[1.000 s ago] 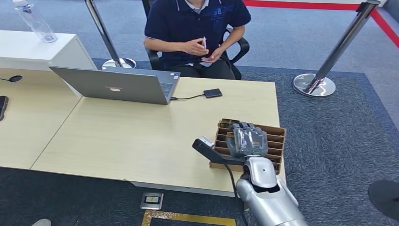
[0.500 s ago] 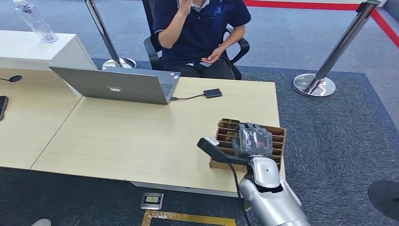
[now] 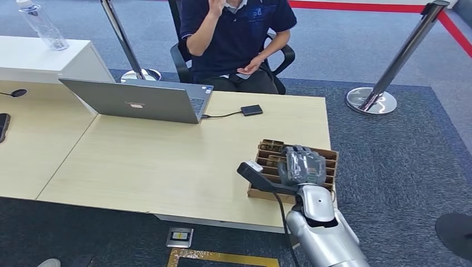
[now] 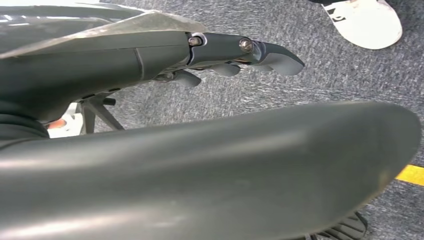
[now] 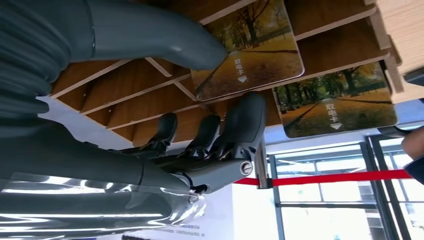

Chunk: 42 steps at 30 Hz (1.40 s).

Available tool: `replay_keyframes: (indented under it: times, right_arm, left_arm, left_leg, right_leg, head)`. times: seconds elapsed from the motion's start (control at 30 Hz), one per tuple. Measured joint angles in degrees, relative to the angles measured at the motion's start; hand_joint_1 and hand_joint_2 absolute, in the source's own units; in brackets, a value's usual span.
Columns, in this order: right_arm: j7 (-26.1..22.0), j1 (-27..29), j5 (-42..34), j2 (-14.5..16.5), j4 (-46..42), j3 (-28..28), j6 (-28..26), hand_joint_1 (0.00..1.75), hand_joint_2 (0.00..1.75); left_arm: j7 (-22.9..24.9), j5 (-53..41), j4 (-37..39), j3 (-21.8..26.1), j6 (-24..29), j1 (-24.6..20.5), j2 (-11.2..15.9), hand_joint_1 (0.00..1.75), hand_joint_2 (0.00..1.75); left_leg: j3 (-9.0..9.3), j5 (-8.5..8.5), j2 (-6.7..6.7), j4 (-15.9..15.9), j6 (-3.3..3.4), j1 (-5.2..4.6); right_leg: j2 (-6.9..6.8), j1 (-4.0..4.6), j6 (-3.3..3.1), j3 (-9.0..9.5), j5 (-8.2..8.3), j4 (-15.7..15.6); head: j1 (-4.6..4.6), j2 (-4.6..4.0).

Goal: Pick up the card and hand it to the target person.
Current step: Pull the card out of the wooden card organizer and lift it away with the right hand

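A wooden slotted card rack [image 3: 329, 157] sits on the table's near right corner. Two cards printed with autumn trees stand in its slots: one card [image 5: 255, 45] lies between my right hand's thumb [image 5: 150, 40] and fingers [image 5: 245, 120], the other card [image 5: 335, 105] is one slot over. My right hand [image 3: 303, 166] hovers over the rack, thumb tip touching the near card, fingers spread below it, nothing lifted. The target person [image 3: 234, 28] sits in a chair across the table, one hand raised. My left hand [image 4: 270, 55] hangs over the carpet holding nothing.
A grey laptop [image 3: 139, 100] stands at the table's far left, with a small black device [image 3: 251, 110] cabled to it. Chrome barrier posts [image 3: 372, 100] stand on the carpet to the right and behind. A water bottle [image 3: 42, 25] rests on a white cabinet.
My right hand has slid a little to the right over the rack. The person raised one hand from in front of the body up to head height.
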Motion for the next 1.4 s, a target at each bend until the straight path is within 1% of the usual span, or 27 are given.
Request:
replay_keyframes:
  times: [0.3, 0.4, 0.5, 0.8, 0.87, 1.23, 1.4]
  right_arm:
    - [-1.47, 0.22, -0.51, 0.64, 0.36, -0.11, 1.05, 0.82, 1.75]
    - [-1.63, 0.23, -0.51, 0.84, 0.52, -0.13, 1.28, 0.89, 1.75]
    - [-1.66, 0.23, -0.51, 0.93, 0.64, -0.15, 1.37, 1.03, 1.75]
    - [-1.66, 0.22, -0.51, 0.95, 0.78, -0.16, 0.84, 1.66, 1.75]
    - [-1.66, 0.22, -0.51, 0.95, 0.77, -0.16, 0.69, 1.73, 1.75]
    - [-1.77, 0.77, -0.56, 1.04, -0.20, -0.12, -0.06, 1.75, 1.75]
    - [-2.81, 2.30, -0.83, 0.69, -2.90, -0.12, 0.08, 1.75, 1.75]
  left_arm:
    - [0.01, -0.02, 0.00, 0.00, -0.23, -0.01, 0.00, 0.00, 0.00]
    - [0.01, -0.02, 0.00, 0.00, -0.48, -0.01, 0.00, 0.00, 0.00]
    - [-0.01, -0.02, 0.00, 0.00, -0.52, -0.01, 0.00, 0.00, 0.00]
    - [-0.10, -0.02, 0.00, 0.00, -0.52, 0.00, 0.00, 0.00, 0.00]
    - [-0.12, -0.02, 0.00, 0.00, -0.50, 0.01, 0.00, 0.00, 0.00]
    - [-0.35, -0.01, 0.00, 0.00, -0.48, 0.02, 0.00, 0.00, 0.00]
    - [-0.60, -0.02, 0.00, 0.01, -0.48, 0.02, 0.00, 0.00, 0.00]
  left_leg:
    - [0.01, 0.01, 0.00, 0.00, -0.02, 0.00]
    - [0.02, 0.03, 0.00, 0.00, -0.03, 0.00]
    - [0.02, 0.04, 0.00, 0.00, -0.03, 0.00]
    - [0.03, 0.06, 0.00, 0.00, -0.02, 0.00]
    - [0.04, 0.06, 0.00, 0.00, -0.02, 0.00]
    - [0.06, 0.15, 0.00, 0.00, -0.01, 0.00]
    - [0.04, 0.17, 0.00, 0.00, 0.00, 0.00]
  right_leg:
    - [0.00, 0.00, -0.02, 0.00, 0.01, 0.00]
    - [0.00, 0.00, -0.03, 0.00, 0.02, 0.00]
    - [0.00, 0.00, -0.03, 0.00, 0.03, 0.00]
    - [0.00, 0.01, -0.03, 0.01, 0.04, 0.00]
    - [0.00, 0.01, -0.03, 0.02, 0.04, 0.00]
    - [0.00, 0.01, -0.02, 0.05, 0.12, 0.00]
    - [0.00, 0.00, 0.00, 0.04, 0.15, 0.00]
  head:
    - [0.01, 0.00]
    - [0.00, 0.00]
    - [0.00, 0.00]
    - [0.00, 0.00]
    - [0.00, 0.00]
    - [0.01, 0.00]
    - [0.00, 0.00]
